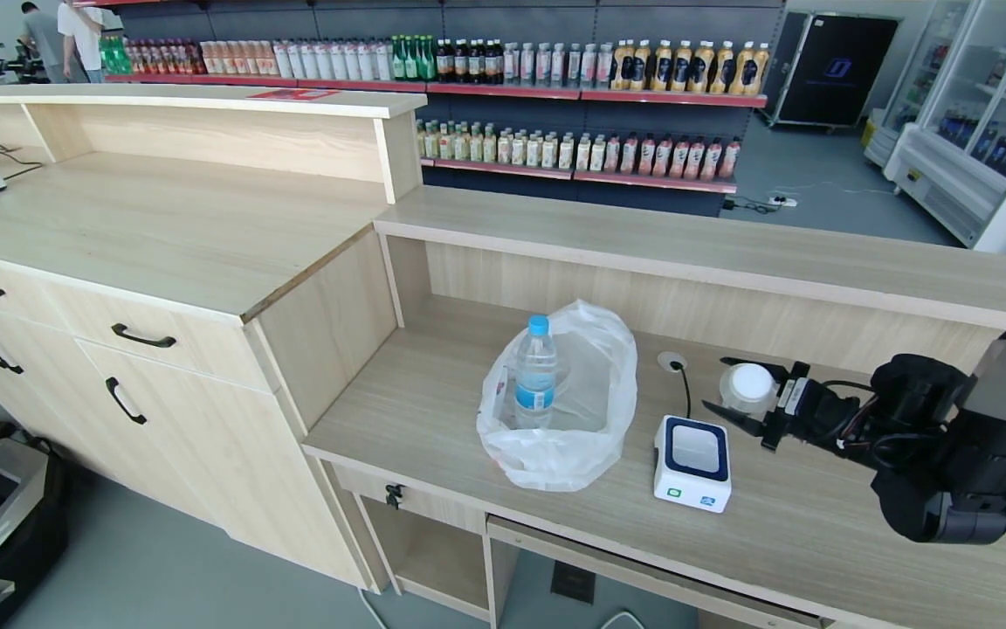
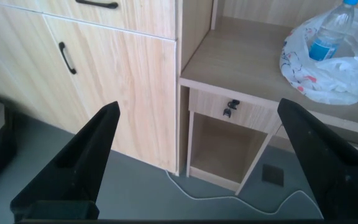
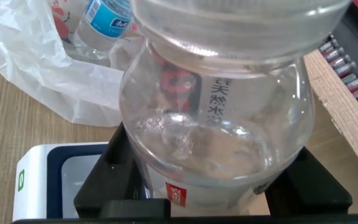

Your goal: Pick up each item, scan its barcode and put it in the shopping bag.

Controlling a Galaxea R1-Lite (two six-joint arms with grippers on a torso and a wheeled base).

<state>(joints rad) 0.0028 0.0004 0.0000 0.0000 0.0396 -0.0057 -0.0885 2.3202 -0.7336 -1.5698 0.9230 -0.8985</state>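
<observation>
Open-topped bag [image 1: 609, 377] holds water bottle [image 1: 535, 376]; scanner [image 1: 692, 460] stands just beside.

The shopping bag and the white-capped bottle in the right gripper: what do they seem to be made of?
The shopping bag looks like thin plastic film, translucent white and slightly glossy: it crumples, and the water bottle inside shows through. The white-capped bottle is clear and glossy, probably plastic, perhaps glass: its wall is see-through with bright reflections.

Black Chinese characters on clear jar [image 3: 219, 134]
</observation>
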